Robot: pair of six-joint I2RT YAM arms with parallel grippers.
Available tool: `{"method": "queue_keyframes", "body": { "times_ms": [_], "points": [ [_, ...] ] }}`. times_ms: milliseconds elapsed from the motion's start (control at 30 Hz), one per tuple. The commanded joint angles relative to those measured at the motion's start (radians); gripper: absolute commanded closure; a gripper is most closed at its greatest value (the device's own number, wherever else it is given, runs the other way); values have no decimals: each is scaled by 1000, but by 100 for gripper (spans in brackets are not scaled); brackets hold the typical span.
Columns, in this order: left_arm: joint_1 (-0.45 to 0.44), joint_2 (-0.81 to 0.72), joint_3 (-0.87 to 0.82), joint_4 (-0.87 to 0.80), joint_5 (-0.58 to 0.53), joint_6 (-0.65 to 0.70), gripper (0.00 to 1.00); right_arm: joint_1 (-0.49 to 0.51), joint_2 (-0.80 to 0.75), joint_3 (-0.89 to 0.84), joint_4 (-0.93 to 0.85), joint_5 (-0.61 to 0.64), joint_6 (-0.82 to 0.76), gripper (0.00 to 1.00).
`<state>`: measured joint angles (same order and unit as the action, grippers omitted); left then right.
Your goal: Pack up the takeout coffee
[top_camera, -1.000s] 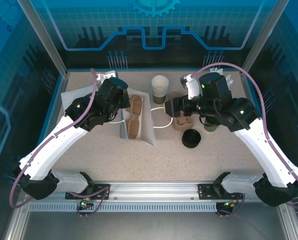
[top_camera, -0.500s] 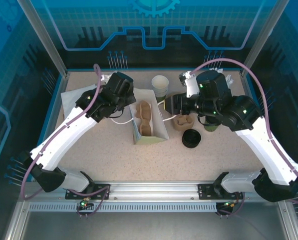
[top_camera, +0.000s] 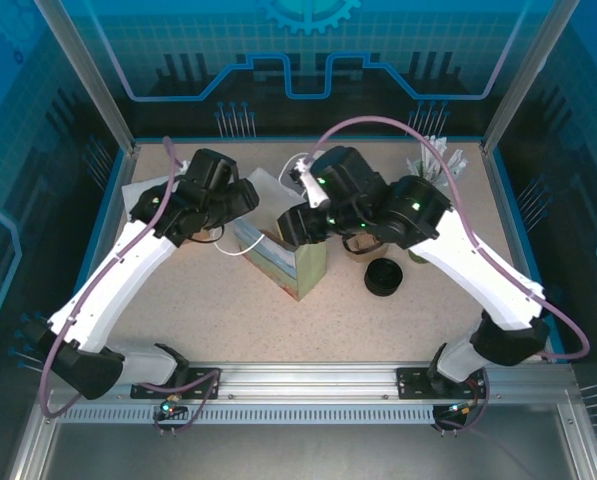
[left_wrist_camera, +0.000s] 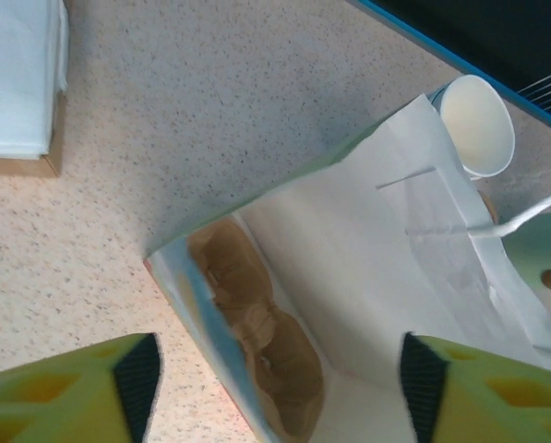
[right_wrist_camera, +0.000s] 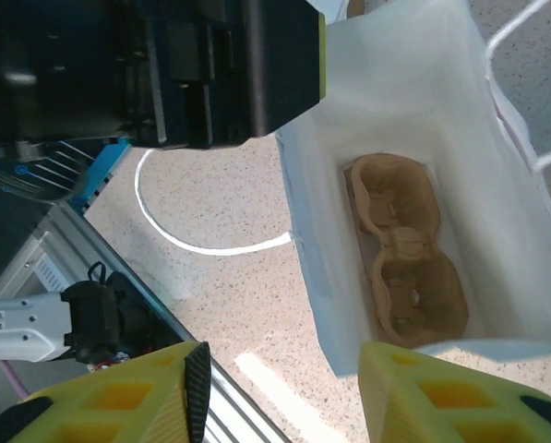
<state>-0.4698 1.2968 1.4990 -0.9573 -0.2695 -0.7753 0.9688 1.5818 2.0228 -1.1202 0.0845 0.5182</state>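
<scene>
paper bag (top_camera: pixel 303 270) stands open on the worktop (top_camera: pixel 228 320), cup carrier (right_wrist_camera: pixel 404 277) lying inside it. we see left fingers (left_wrist_camera: pixel 72 392) wide apart above the bag, gripping nothing. right fingers (right_wrist_camera: pixel 100 397) apart over the bag's rim. white cup (left_wrist_camera: pixel 476 125) just beside the bag.

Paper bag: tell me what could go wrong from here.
1. The bag stands unheld, with the left claw and the right claw both open. A bump from the right claw, which is over its mouth, could tip it.
2. Its white handle loops across the table near the left claw and might snag on it.
</scene>
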Motion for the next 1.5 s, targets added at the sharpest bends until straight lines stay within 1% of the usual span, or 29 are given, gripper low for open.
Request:
{"method": "queue_keyframes", "body": {
  "times_ms": [0, 100, 167, 267, 467, 533, 667, 800, 933, 1000, 1167, 1467],
  "points": [
    [35, -68, 18, -53, 32, 87, 21, 6, 86, 109, -86, 53, -38, 54],
    [89, -88, 10, -49, 104, 148, 14, -14, 189, 221, -154, 9, -70, 57],
    [152, -83, 4, -35, 206, 186, 12, -43, 264, 289, -205, -48, -78, 60],
    [229, -54, -20, 11, 360, 213, 11, -87, 340, 332, -241, -98, -75, 65],
    [246, 41, -45, 64, 453, 260, 12, -114, 461, 407, -288, -132, -102, 66],
    [246, 63, -53, 65, 449, 262, 15, -116, 495, 426, -300, -134, -108, 65],
    [246, 67, -102, 100, 446, 244, 25, -119, 542, 438, -290, -124, -113, 65],
    [246, 46, -154, 133, 452, 218, 37, -125, 592, 451, -277, -108, -131, 65],
    [246, 17, -181, 147, 443, 205, 46, -134, 635, 455, -289, -63, -165, 64],
    [246, 8, -184, 147, 440, 205, 49, -137, 648, 450, -297, -35, -180, 61],
    [246, 0, -193, 155, 455, 189, 50, -149, 671, 413, -302, -23, -205, 58],
    [246, -2, -192, 137, 432, 176, 49, -142, 712, 348, -292, -40, -226, 58]
  ]
}}
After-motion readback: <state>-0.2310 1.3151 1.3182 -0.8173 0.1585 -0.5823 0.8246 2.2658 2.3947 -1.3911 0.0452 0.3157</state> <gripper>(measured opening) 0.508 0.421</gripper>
